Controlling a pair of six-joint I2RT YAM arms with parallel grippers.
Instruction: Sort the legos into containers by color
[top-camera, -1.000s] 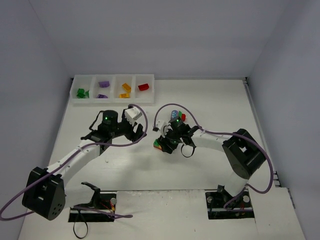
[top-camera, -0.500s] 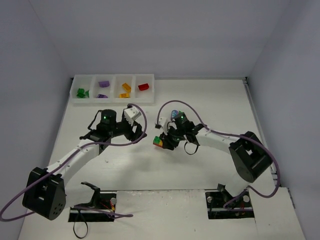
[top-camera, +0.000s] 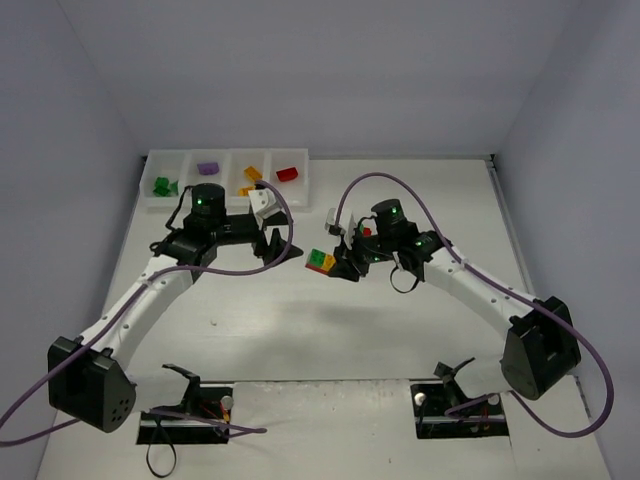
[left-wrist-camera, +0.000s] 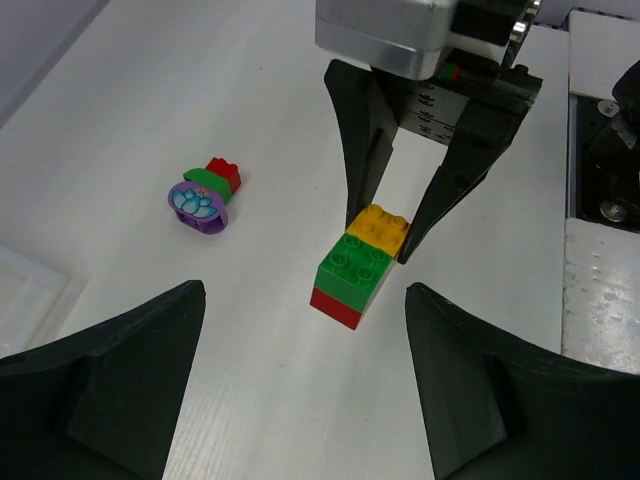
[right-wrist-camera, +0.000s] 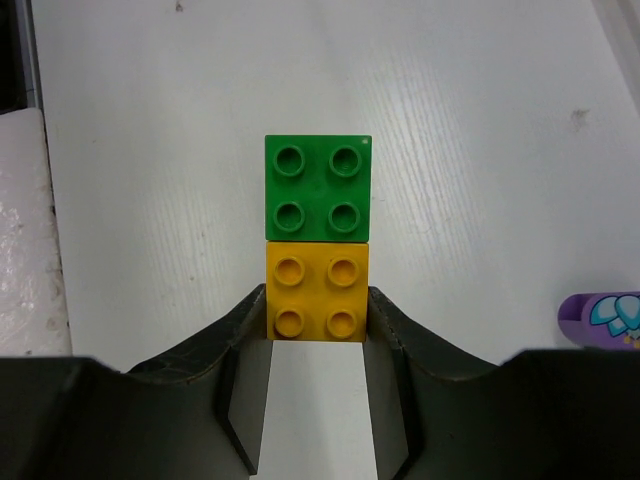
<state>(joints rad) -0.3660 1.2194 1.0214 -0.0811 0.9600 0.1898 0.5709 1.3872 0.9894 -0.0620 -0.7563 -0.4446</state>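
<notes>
right gripper (right-wrist-camera: 317, 318) clamped on the yellow end of a joined yellow-green-red brick stack (left-wrist-camera: 352, 270) — mid-table, between the two arms, left gripper (top-camera: 283, 250) spread wide and empty, facing it, compartment tray (top-camera: 225, 200) at the far left edge — purple flower piece (left-wrist-camera: 198, 205) lying near the stack

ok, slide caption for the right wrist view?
Right pincer shut on the yellow brick, green brick joined ahead.

Lighting: bright, even, diffuse, from above. White table (top-camera: 300, 340) slightly washed out, no hard glare.
Shadows: soft grey patches under both arms in the top view.
Focus: brick stack (right-wrist-camera: 317, 240) and table grain sharp; near fingers (right-wrist-camera: 150, 400) dark, slightly soft.
Edges: mild wide-angle bowing in the wrist views.
</notes>
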